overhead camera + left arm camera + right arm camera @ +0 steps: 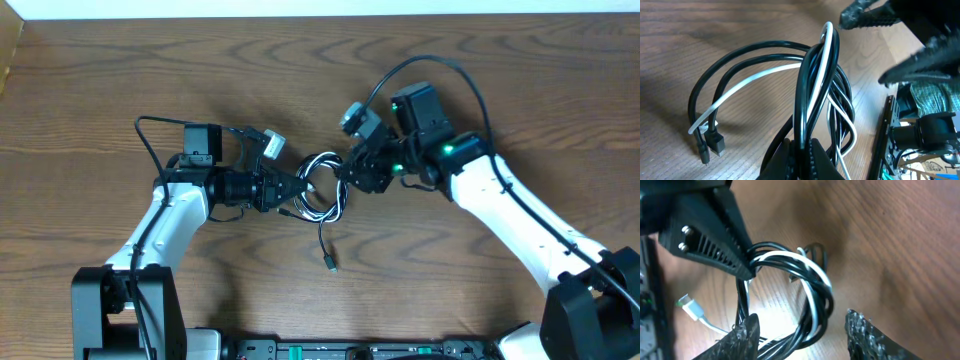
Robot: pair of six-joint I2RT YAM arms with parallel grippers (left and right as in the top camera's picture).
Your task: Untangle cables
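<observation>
My left hand [292,189] is clamped fully shut on the cables [320,196]. It pinches black and white strands together, so the bundle is anchored and the loops stand up off the tabletop [100,80]. From that left hand the black cable [805,80] and the white cable [757,76] arch out in crossed loops, and their plugs [710,145] droop in the air above the wood just beside it. My right hand [802,316] faces the left hand from close by. Its jaws are parted on either side of the twisted loop and grip nothing that I can see. I judge it sits there to catch one strand and draw it away from the left hand.
</observation>
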